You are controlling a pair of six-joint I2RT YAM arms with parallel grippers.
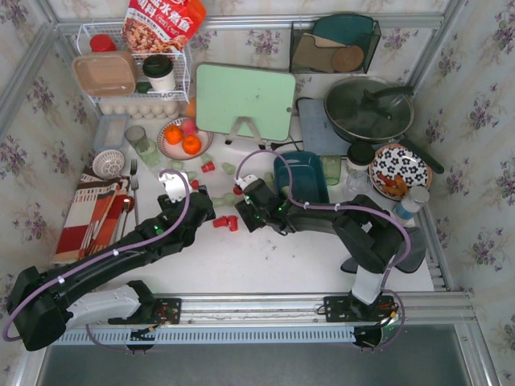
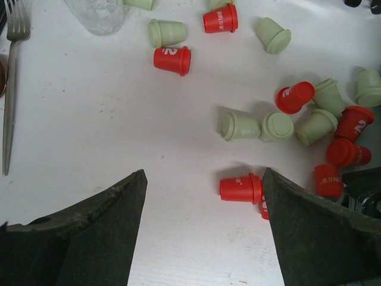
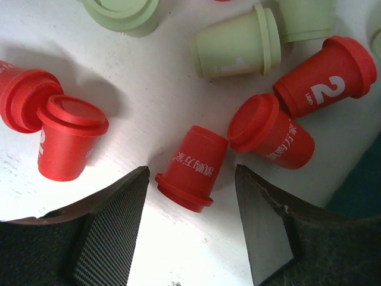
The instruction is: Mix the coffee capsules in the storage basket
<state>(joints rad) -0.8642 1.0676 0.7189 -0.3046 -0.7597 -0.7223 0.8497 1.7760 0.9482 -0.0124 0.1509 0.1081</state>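
The right arm (image 1: pixel 370 229) hides the near side of the storage basket (image 1: pixel 322 181), but I can see that it is empty. A fork (image 2: pixel 12 89) and a glass (image 2: pixel 98 15) sit off to the left. The coffee capsules (image 2: pixel 260 126) lie loose on the table (image 1: pixel 265 257) beside the basket. The right gripper (image 3: pixel 190 171) is spread, with a red capsule (image 3: pixel 193 164) lying between its fingers. The left gripper (image 2: pixel 204 174) is spread, holding nothing.

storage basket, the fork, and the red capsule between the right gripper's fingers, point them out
storage basket (image 1: pixel 307 178): top external view, on its bare inside floor
fork (image 2: pixel 8 107): left wrist view, on its handle
red capsule (image 3: pixel 193 164): right wrist view, on its printed side wall
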